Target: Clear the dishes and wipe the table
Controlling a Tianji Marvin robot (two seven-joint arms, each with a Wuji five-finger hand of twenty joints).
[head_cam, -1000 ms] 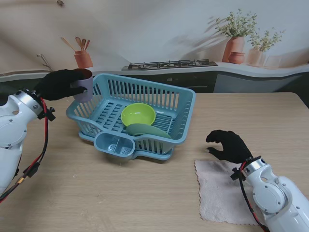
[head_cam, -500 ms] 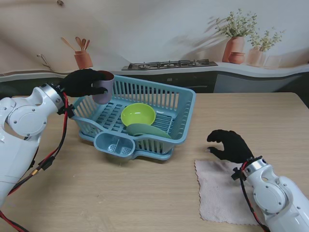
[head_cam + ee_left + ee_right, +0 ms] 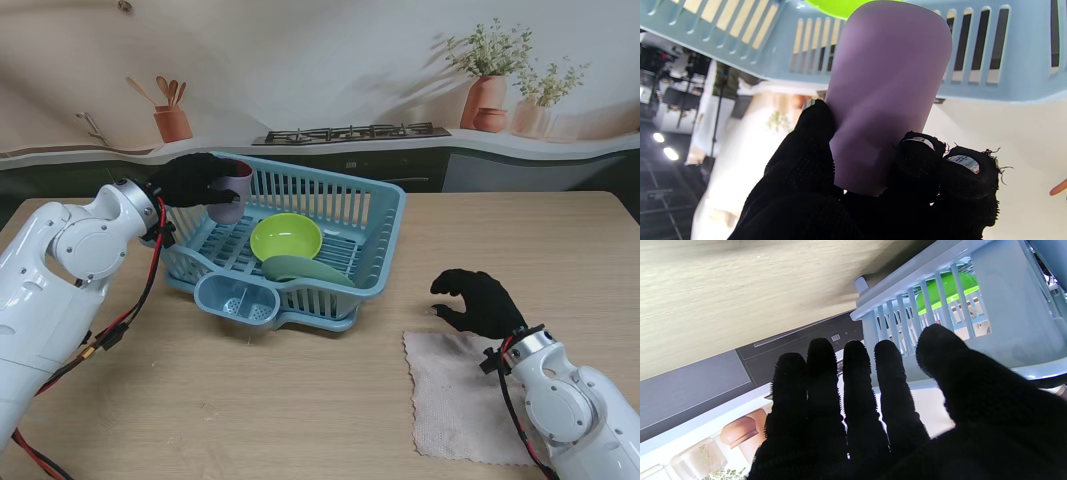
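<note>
- Two hands for you: left hand [image 3: 190, 180] grips the cup [image 3: 228, 193] over the rack's [image 3: 385, 240] far-left corner.
- Your left wrist and stand views show fingertips [image 3: 920, 155] pinching the cup's wall.
- Bowl [image 3: 286, 238] sits inside.
- Right hand [image 3: 478, 302] hovers spread, empty, at the cloth's [image 3: 455, 400] far edge.

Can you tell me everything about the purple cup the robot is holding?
The plain, smooth lilac plastic cup has no handle and a rounded base. The left hand grips it from the side, black-gloved fingers wrapped around its wall. It hangs tilted over the left end of the light blue slatted dish rack, apparently touching only the hand.
</note>
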